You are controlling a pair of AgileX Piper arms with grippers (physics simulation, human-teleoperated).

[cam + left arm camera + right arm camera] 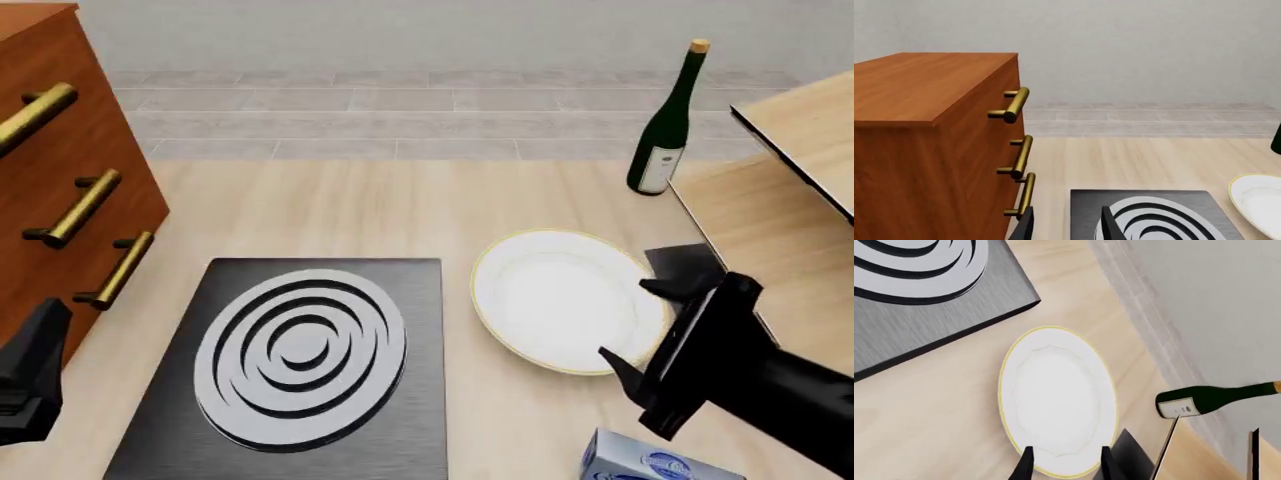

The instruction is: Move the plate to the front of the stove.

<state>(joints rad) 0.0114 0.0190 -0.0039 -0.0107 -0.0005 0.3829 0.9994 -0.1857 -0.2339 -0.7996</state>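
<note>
our right gripper [1063,462] has its fingers apart, straddling the near rim of the plate [558,298], lined up to pinch it. the plate lies flat on the table [400,210] just right of the stove [300,350]. our left gripper [1066,225], fingers also apart, hangs idle by the drawer cabinet [54,170].

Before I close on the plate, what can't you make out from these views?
- Plate: its near-right rim sits behind the right gripper in the front view, so contact is unclear.
- Blue-and-white box: cut off by the bottom edge of the front view.
- Bottle: label too small to read.
- Left gripper: only its fingertips show in the left wrist view.
</note>
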